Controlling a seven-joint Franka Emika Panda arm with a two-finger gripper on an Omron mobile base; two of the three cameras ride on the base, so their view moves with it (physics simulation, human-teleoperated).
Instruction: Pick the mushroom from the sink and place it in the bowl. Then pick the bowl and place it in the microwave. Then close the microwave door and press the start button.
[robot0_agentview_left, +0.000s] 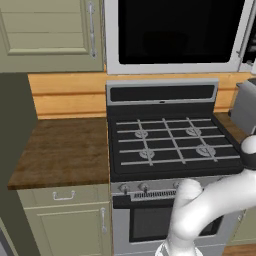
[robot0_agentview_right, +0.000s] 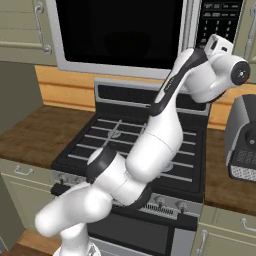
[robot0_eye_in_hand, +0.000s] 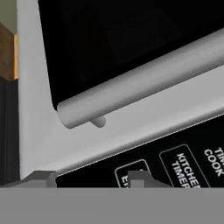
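From the left base view I see the microwave (robot0_agentview_left: 177, 35) above the stove (robot0_agentview_left: 170, 140), its door (robot0_agentview_left: 175, 30) shut.

The right base view shows my arm raised to the microwave's control panel (robot0_agentview_right: 220, 22).

In the hand view, my gripper (robot0_eye_in_hand: 92, 178) sits close against the panel, below the door handle (robot0_eye_in_hand: 144, 81), fingertips (robot0_eye_in_hand: 41, 177) parted, gripping nothing.

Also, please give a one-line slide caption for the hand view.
End effector close to the microwave control panel, beside the closed door's bar handle.

microwave (robot0_agentview_left: 175, 35) above range (robot0_agentview_left: 172, 140), coffee machine right of range
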